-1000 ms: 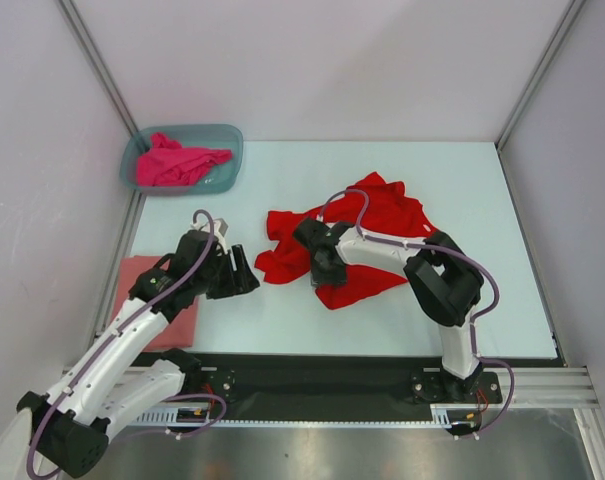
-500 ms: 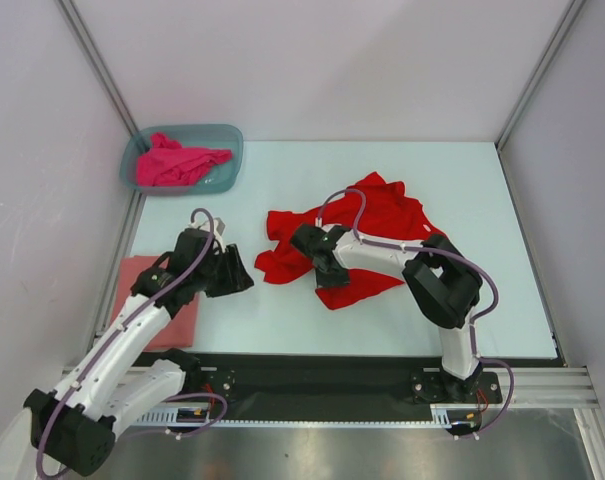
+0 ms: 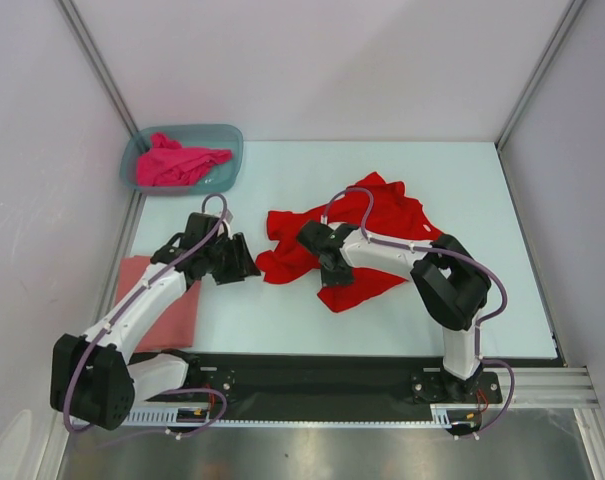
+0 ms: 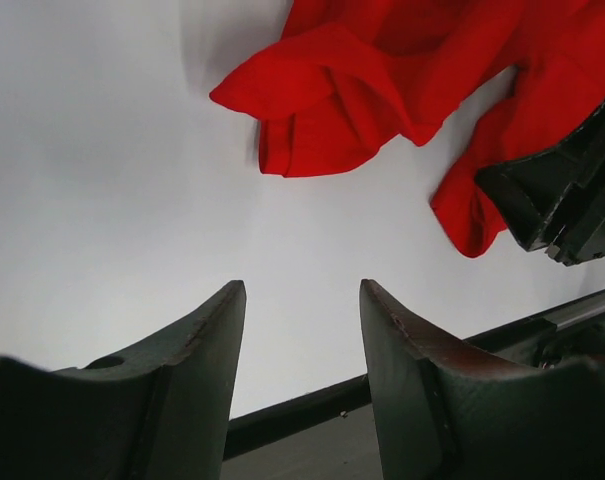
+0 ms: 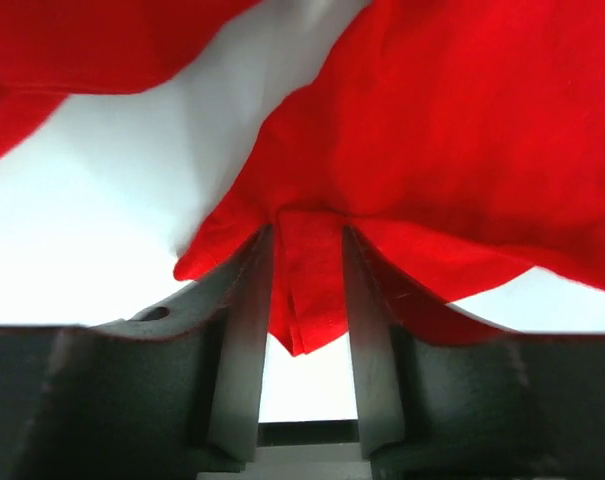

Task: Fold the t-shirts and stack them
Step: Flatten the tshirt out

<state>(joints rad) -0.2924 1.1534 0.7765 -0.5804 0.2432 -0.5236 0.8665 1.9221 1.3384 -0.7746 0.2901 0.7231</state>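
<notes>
The bright red t-shirt (image 3: 387,215) lies crumpled mid-table. My right gripper (image 3: 333,274) sits over its near part, and in the right wrist view the gripper (image 5: 307,238) is closing on a folded edge of the red t-shirt (image 5: 462,130), which bunches between the fingers (image 5: 244,320). Just left of the shirt's left corner is my left gripper (image 3: 248,268). The left wrist view shows it (image 4: 302,292) open with only bare table between the fingers, the red cloth (image 4: 332,95) ahead of it. A salmon-pink t-shirt (image 3: 178,312) lies flat at the near left, partly under the left arm.
A translucent blue-grey tub (image 3: 232,136) at the far left holds the magenta-pink t-shirt (image 3: 177,163). Grey walls close in the table on three sides. A black rail (image 3: 322,375) runs along the near edge. The right gripper's body (image 4: 567,195) shows at the right of the left wrist view.
The left arm has lowered its gripper towards the table, its jaws a little narrower. The right gripper has closed slightly on the red cloth and barely moved.
</notes>
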